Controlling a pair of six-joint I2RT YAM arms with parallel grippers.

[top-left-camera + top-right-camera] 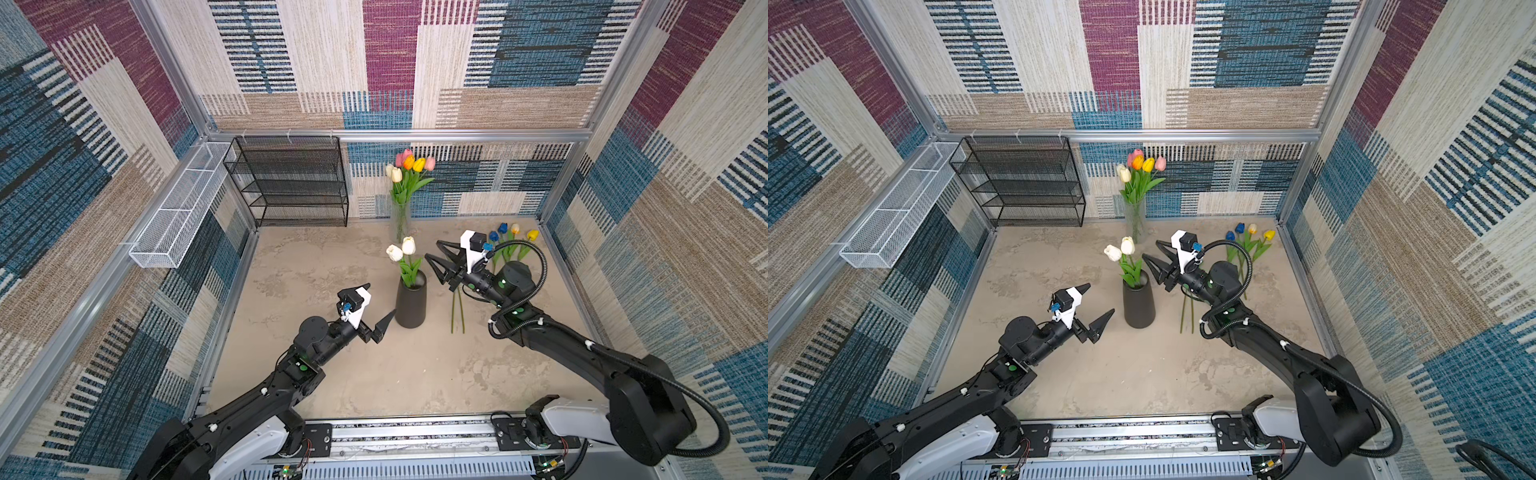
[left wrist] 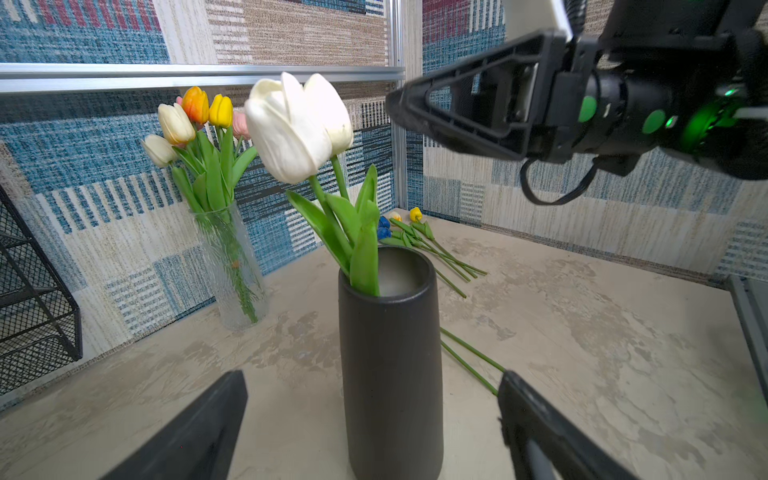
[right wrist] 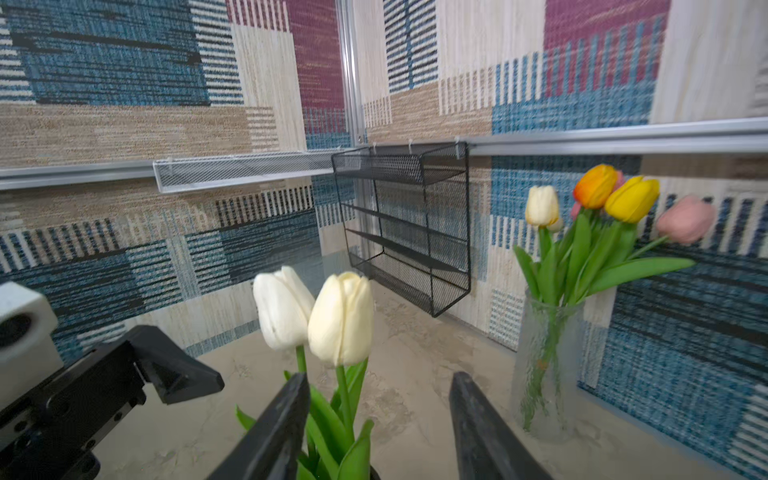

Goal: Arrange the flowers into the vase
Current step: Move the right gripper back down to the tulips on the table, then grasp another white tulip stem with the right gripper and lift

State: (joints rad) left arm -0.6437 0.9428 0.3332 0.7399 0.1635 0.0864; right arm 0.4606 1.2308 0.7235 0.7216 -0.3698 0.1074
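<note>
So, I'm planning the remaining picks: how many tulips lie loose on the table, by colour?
blue tulips: 2
yellow tulip: 1
cream tulip: 1
tulips with heads hidden, colour unseen: 2
Total: 6

Mottled beige tabletop (image 1: 332, 374): black vase (image 1: 411, 305) mid-table, clear glass vase (image 1: 400, 222) at the back edge, loose tulips (image 1: 510, 249) lying flat rear-right, stems pointing frontward.

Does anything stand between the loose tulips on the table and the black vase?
Only the robot itself: the open right end effector hangs between the loose tulips and the black vase, its arm over their stems. Two white tulips in the vase leave part of its mouth free.
</note>
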